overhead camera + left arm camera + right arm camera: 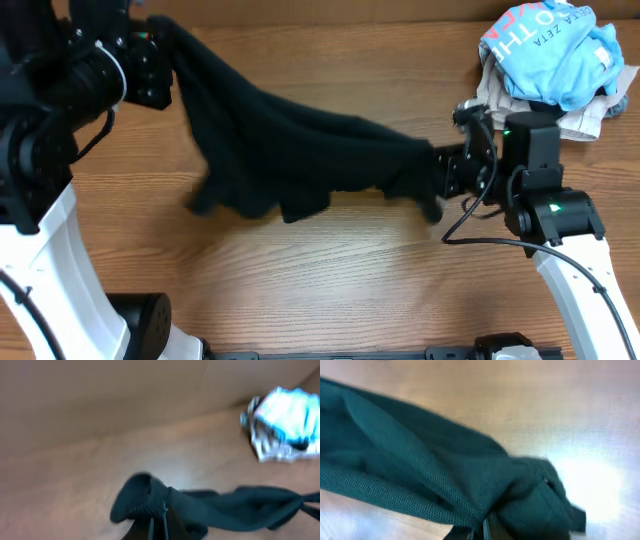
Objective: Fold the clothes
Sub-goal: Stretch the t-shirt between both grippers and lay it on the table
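Observation:
The black garment [290, 160] hangs stretched between both grippers above the wooden table. My left gripper [165, 60] is shut on its upper left end at the far left. My right gripper [440, 172] is shut on its right end at mid right. The cloth sags in the middle and its lower edge hangs toward the table. In the left wrist view the black garment [200, 505] bunches at the jaws [157, 527] and runs right. In the right wrist view the mesh fabric [420, 475] runs in from the left edge, pinched at the jaws [487, 532].
A pile with a light blue T-shirt [548, 45] on a beige garment [580, 120] lies at the far right corner; it also shows in the left wrist view [285, 422]. A cardboard wall [125, 395] stands behind the table.

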Available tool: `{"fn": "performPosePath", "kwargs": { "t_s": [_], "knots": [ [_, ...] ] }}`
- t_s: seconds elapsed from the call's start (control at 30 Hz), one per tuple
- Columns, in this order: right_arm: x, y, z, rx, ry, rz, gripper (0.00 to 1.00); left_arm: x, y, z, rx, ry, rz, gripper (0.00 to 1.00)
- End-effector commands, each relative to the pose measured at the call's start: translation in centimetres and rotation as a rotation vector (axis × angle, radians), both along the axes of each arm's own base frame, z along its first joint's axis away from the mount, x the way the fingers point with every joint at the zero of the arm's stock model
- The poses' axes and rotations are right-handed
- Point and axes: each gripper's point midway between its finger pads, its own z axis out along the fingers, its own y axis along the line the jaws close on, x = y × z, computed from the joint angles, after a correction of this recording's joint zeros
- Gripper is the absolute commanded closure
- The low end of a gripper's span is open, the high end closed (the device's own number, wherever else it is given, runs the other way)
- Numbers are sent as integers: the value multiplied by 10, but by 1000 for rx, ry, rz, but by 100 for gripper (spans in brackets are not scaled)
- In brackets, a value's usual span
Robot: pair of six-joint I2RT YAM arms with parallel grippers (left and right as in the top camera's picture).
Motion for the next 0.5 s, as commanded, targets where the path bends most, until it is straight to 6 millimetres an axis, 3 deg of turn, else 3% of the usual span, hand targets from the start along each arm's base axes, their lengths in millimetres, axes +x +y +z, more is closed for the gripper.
{"fn": "performPosePath", "kwargs": {
  "t_s": [0.0, 0.13, 0.17, 0.27, 0.3, 0.37, 0.47],
  "knots": [
    [-8, 1, -29, -80, 102, -1, 96, 21, 4, -53, 60, 181, -15, 96],
    [-15, 4, -53, -116, 198, 16, 96, 47, 2, -106, 54, 352, -22, 96],
    [-18, 8, -65, -128, 247, 30, 89, 57, 3, -135, 62, 438, -19, 96],
    [-24, 12, -83, -146, 321, 52, 69, 71, 3, -187, 66, 592, -23, 96],
    [-26, 14, -89, -152, 344, 58, 52, 75, 4, -208, 74, 651, -24, 96],
    [-28, 14, -99, -160, 381, 61, 37, 81, 8, -245, 97, 752, -13, 96],
    [-27, 14, -106, -168, 405, 61, 31, 85, 14, -292, 136, 875, 2, 96]
  ]
}}
